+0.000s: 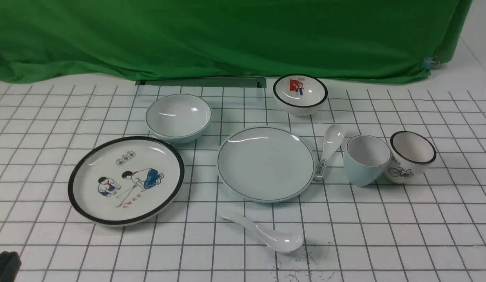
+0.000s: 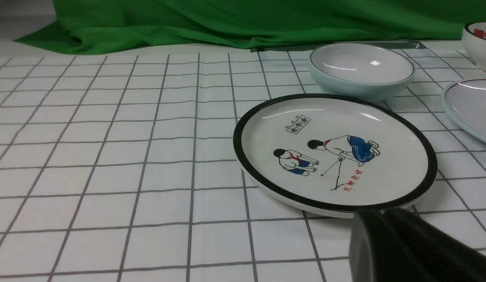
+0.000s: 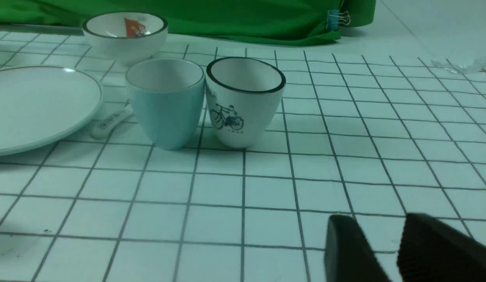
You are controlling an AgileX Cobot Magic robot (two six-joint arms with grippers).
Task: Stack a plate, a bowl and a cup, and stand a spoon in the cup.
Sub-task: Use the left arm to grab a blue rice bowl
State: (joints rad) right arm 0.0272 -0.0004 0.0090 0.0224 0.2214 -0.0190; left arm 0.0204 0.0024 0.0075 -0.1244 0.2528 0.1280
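Observation:
The plain plate lies mid-table, with its edge in the left wrist view and in the right wrist view. The plain bowl sits behind and to the left of it. The pale blue cup stands upright to the right of the plate. The plain white spoon lies in front of the plate. My left gripper is shut and empty, low at the table's near left. My right gripper is open and empty, well short of the cup.
A cartoon plate lies just beyond my left gripper. A cartoon bowl sits at the back. A bicycle cup touches the blue cup. A printed spoon lies between plate and cup. Green cloth hangs behind.

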